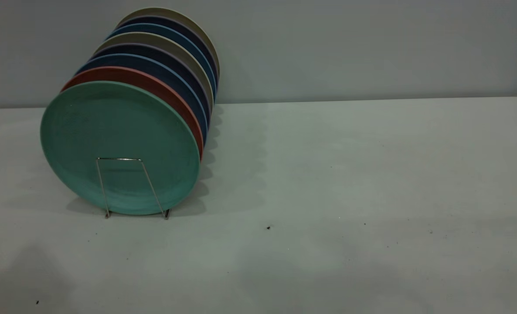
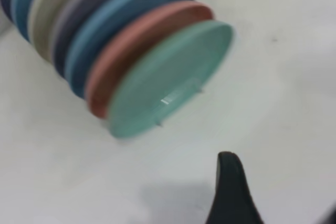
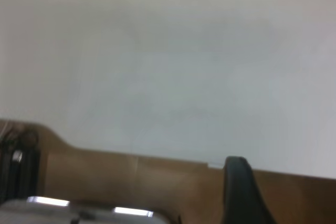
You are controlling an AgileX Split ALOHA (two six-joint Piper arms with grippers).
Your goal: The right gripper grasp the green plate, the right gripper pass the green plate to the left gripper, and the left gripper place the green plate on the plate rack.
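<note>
The green plate (image 1: 119, 139) stands upright in the front slot of the plate rack (image 1: 119, 158) at the table's left, behind the rack's front wire loop. It also shows in the left wrist view (image 2: 168, 77), with glints of the rack's wire (image 2: 165, 100) in front of it. My left gripper (image 2: 281, 182) is open and empty, above the table and a short way off the plate; one black finger (image 2: 231, 192) shows. My right gripper (image 3: 286, 182) is open and empty, far from the plate, facing the white table top. Neither gripper shows in the exterior view.
Behind the green plate the rack holds a salmon-pink plate (image 1: 154, 83), blue plates (image 1: 171, 74) and beige ones. The white table (image 1: 328, 174) stretches to the right. The right wrist view shows a brown surface (image 3: 131, 182) beyond the table's edge.
</note>
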